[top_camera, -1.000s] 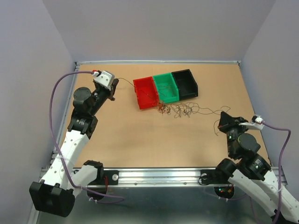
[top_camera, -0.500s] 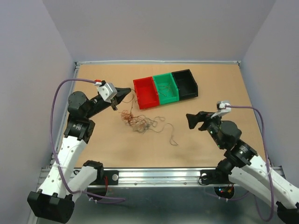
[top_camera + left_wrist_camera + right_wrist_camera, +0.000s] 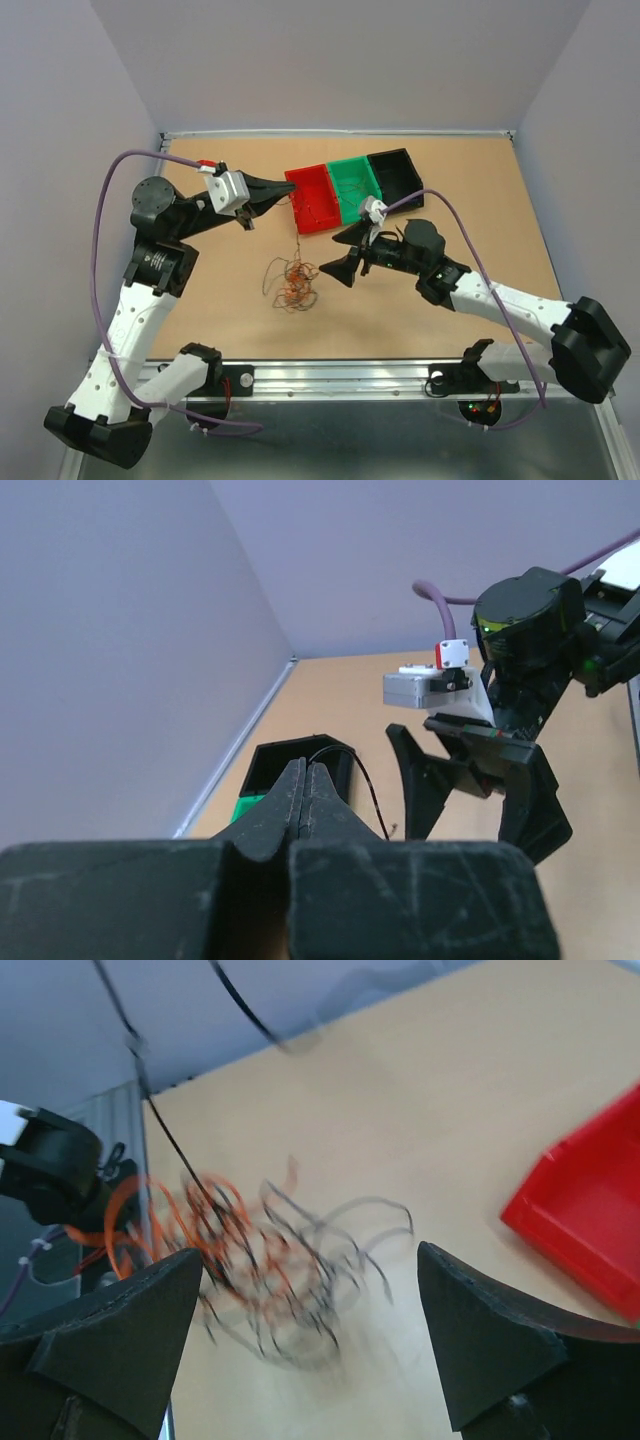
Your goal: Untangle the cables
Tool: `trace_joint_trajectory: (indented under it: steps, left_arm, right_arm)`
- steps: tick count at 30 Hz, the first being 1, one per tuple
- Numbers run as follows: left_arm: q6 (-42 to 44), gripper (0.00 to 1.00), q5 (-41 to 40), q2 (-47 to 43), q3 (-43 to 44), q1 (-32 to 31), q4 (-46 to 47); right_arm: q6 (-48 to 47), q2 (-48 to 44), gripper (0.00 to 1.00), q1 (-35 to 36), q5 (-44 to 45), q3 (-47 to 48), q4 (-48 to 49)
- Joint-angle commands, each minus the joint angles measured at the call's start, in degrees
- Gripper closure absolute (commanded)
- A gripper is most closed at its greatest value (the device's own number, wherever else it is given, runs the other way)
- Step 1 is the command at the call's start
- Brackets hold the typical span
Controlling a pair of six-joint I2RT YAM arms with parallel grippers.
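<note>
The cables (image 3: pixel 293 285) are a small tangle of red-orange, brown and black curly wires hanging in the air over the tabletop in front of the red bin (image 3: pixel 310 199). One thin strand rises from the tangle to my left gripper (image 3: pixel 290 186), which is shut on it just left of the red bin. In the left wrist view the jaws (image 3: pixel 305 771) are pressed together, and a black wire (image 3: pixel 352 763) curves out of their tip. My right gripper (image 3: pixel 331 260) stands open just right of the tangle, facing it. In its wrist view the blurred cables (image 3: pixel 250 1260) lie ahead of the wide-apart fingers (image 3: pixel 120 1330).
A green bin (image 3: pixel 357 188) and a black bin (image 3: pixel 396 178) stand in a row with the red one at the back middle. The right arm (image 3: pixel 480 295) stretches across the table's right half. Grey walls enclose the table on three sides.
The right gripper let go of the stretched-out cables and swung left, open, up to the tangle. The left gripper moved right toward the red bin, and the cables gathered into a clump.
</note>
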Motion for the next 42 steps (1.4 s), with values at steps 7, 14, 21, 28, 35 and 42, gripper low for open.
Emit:
trace_joint_trajectory:
  steps: [7, 14, 21, 28, 35, 42]
  left_arm:
    - [4.6, 1.00, -10.4, 2.7, 5.5, -10.6, -3.7]
    - [4.7, 1.00, -19.1, 5.7, 16.8, -12.1, -6.4]
    - [2.0, 1.00, -36.2, 12.1, 36.4, -12.0, -12.9]
    - [0.6, 1.00, -41.9, 11.8, 35.6, -12.1, -12.5]
    - [2.4, 1.00, -37.6, 14.7, 28.3, -12.1, -11.2]
    - [1.2, 1.00, -36.9, 19.2, 22.6, -12.1, -6.0]
  right_arm:
    - [-4.1, 11.8, 0.30, 6.3, -4.8, 13.8, 14.7]
    - [-2.2, 14.2, 0.50, 6.4, 0.7, 8.1, 16.0]
    - [1.7, 11.4, 0.73, 6.4, 7.9, -3.6, 18.0]
    - [4.7, -1.9, 0.70, 6.4, 19.4, -15.5, 14.3]
    - [7.6, -15.5, 0.41, 6.4, 29.0, -17.5, 5.8]
    - [6.8, -20.0, 0.21, 6.5, 42.5, -12.5, -1.9]
